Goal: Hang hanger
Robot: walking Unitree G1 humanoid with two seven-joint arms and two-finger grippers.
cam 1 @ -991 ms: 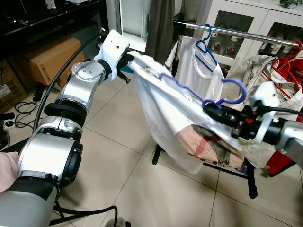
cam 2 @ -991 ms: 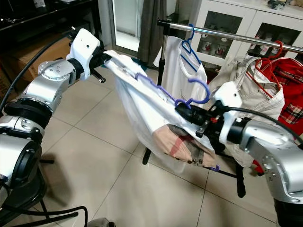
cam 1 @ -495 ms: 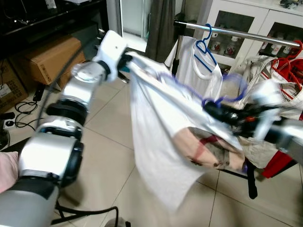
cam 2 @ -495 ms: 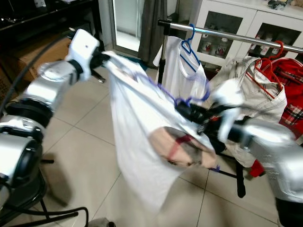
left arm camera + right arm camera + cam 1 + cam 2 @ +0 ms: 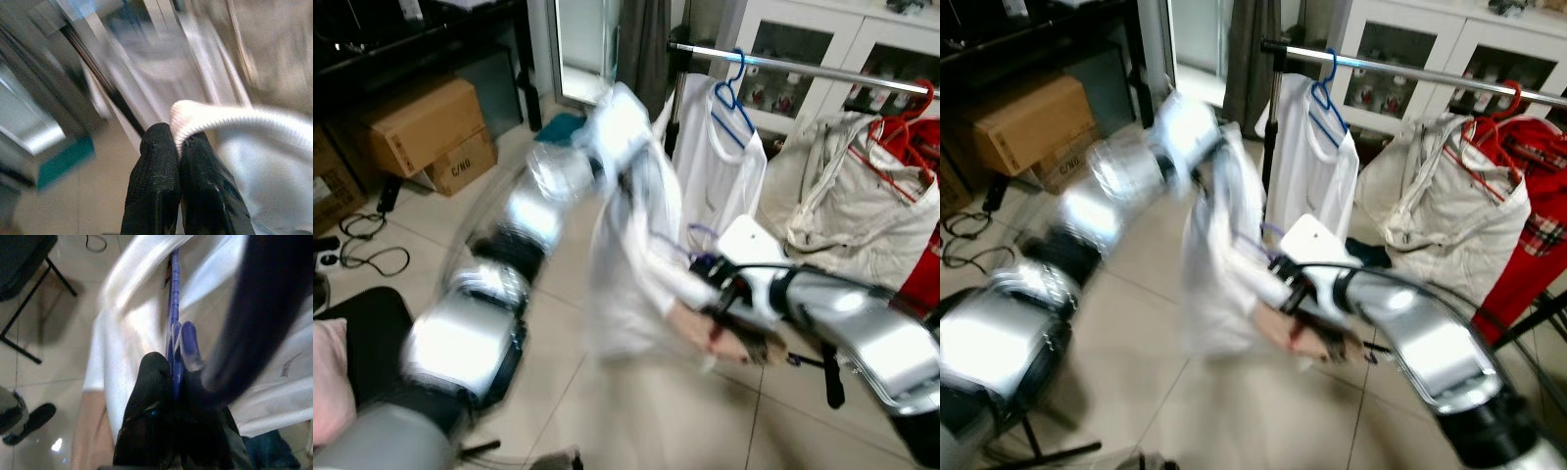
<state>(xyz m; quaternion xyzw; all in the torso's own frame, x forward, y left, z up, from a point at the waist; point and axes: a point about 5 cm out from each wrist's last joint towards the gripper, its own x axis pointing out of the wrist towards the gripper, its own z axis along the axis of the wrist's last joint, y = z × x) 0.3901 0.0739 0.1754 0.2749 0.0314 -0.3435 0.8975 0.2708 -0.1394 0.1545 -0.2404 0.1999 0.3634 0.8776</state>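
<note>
While the left claw [image 5: 178, 147] pinches the white shirt's [image 5: 631, 245] ribbed hem and the right claw [image 5: 171, 377] clamps the purple hanger [image 5: 174, 308] short of the rail [image 5: 803, 67], remember the shirt is limp; guide by the stiff hook.

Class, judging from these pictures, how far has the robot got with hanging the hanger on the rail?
Done: the white shirt is on the purple hanger. In hand: the right gripper is shut on the hanger, and the left gripper pinches the shirt's ribbed edge; the left arm is blurred, mid-move. Left: the hook is not yet on the rail, where a blue hanger already hangs.
</note>
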